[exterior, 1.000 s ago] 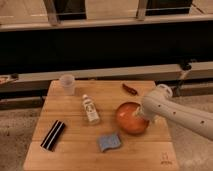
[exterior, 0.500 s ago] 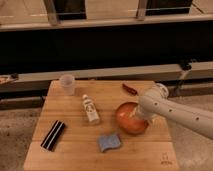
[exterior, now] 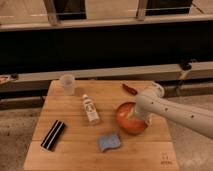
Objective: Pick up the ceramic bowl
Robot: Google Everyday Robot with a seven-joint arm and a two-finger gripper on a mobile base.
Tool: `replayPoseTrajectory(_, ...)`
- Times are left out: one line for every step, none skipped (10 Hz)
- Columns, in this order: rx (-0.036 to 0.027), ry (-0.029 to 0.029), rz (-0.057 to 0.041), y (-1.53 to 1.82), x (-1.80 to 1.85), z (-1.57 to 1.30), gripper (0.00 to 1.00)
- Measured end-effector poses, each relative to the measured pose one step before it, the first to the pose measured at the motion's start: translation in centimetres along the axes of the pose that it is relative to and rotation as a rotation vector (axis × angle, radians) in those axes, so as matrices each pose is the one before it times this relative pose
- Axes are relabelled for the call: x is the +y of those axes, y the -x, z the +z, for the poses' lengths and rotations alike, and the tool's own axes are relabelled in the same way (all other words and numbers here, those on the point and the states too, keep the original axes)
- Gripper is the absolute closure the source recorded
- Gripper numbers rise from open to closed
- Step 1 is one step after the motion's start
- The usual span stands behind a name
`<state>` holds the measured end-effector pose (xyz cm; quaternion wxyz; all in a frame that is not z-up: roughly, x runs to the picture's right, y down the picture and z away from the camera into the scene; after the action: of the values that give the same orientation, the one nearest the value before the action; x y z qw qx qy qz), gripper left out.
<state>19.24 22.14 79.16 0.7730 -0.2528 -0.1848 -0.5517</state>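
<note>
The ceramic bowl (exterior: pixel 129 125), round, glossy and orange-red, sits on the right half of the wooden table (exterior: pixel 75 157). My white arm reaches in from the right edge of the camera view. Its gripper (exterior: pixel 136 117) points down into the bowl, over the right part of its inside, and stands open. The arm's end hides the bowl's right rim, so I cannot see whether a finger touches it. The bowl rests flat on the table.
A translucent cup (exterior: pixel 67 83) stands at the table's back left. A small white bottle (exterior: pixel 90 109) lies left of the bowl. A blue sponge (exterior: pixel 109 142) lies in front of it, a black flat object (exterior: pixel 53 135) at the front left, a red chili (exterior: pixel 130 90) behind.
The arm's end has shifted slightly left, further over the bowl. The bowl and the other objects have not moved.
</note>
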Motion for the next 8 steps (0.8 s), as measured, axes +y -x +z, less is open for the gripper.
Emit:
replayPoseTrajectory(-0.00511, 0.00258, -0.00247, 0.062, -0.127, 0.116, 0.2)
replayPoseTrajectory(-0.00276, -0.0002, -0.00773, 0.05, -0.329, 0.111, 0.2)
replayPoseTrajectory(-0.00463, 0.00214, -0.00475, 0.115, -0.14, 0.101, 0.2)
replayPoseTrajectory(-0.00262, 0.00229, -0.001, 0.066, 0.006, 0.059, 0.2)
replayPoseTrajectory(-0.00275, 0.00244, 0.00074, 0.036, 0.082, 0.045, 0.2)
replayPoseTrajectory(-0.00349, 0.00337, -0.00134, 0.04, 0.018, 0.042, 0.2)
replayPoseTrajectory(-0.00702, 0.00457, -0.00543, 0.134, -0.137, 0.178, 0.2)
replayPoseTrajectory(-0.00384, 0.00171, -0.00261, 0.078, -0.082, 0.084, 0.2)
